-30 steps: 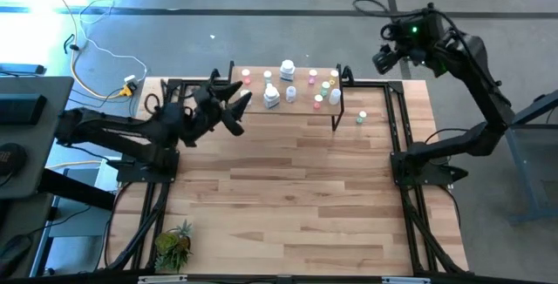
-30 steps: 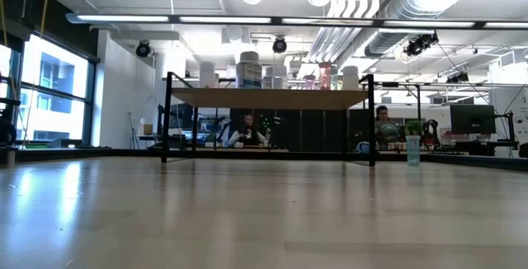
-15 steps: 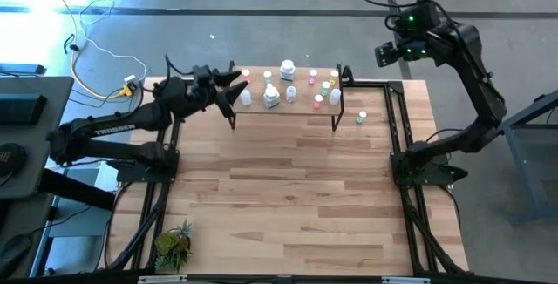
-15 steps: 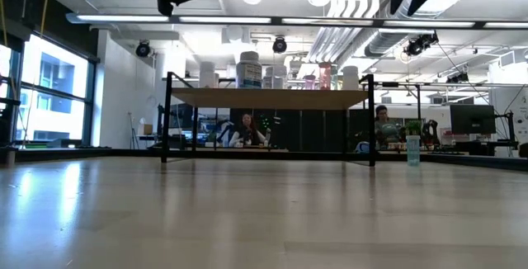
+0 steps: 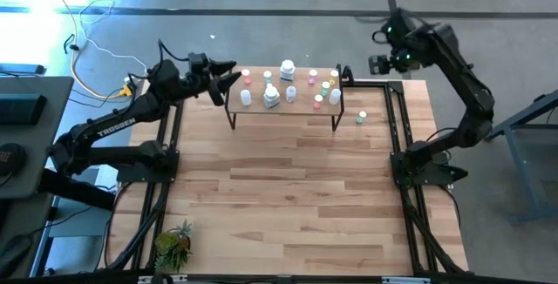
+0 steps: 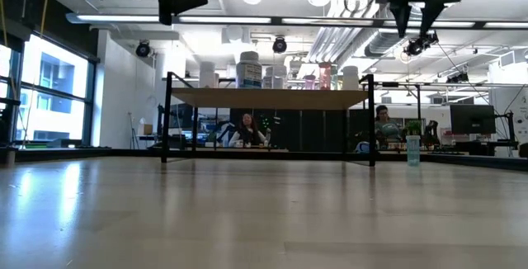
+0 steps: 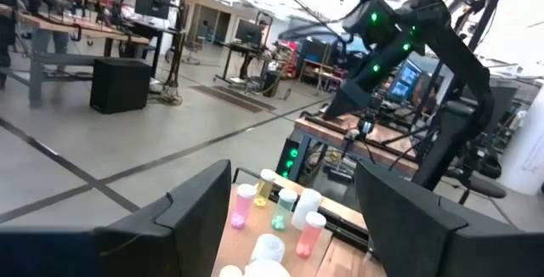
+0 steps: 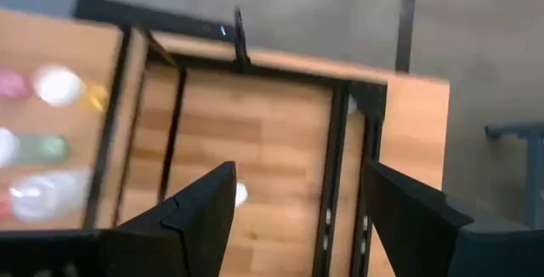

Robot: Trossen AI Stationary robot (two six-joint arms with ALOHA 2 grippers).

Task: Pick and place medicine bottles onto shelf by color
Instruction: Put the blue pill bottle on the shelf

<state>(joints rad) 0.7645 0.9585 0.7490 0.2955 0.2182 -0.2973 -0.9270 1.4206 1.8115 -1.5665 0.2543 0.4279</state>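
**A:** How was the left arm standing?

**B:** It reached from its base at the table's left edge up toward the far left corner. The left gripper [image 5: 228, 68] hung in the air just beside the left end of the shelf [image 5: 305, 108], pointing along it. Its two fingers [image 7: 195, 209] stood apart with nothing between them.

**A:** And the right one?

**B:** The right arm rose from its base at the right edge and bent over high above the far right corner. The right gripper [image 5: 377, 63] sat up there, aimed downward, just off the right end of the shelf. Its fingers [image 8: 204, 205] were spread wide too, and empty.

**A:** Where were the bottles?

**B:** Nearly all stood upright on the shelf board at the far side of the table [image 5: 288, 197]. The biggest white bottle [image 5: 287, 69] was near the back middle, another larger one [image 5: 271, 97] toward the front, with small white-capped ones around them and green, yellow and pink ones toward the right end. One green bottle [image 5: 361, 118] stood alone on the table, just right of the shelf.

**A:** Anything else on the table?

**B:** A small potted plant [image 5: 173, 243] at the near left corner. In the low view, two people sat in the room beyond the shelf.
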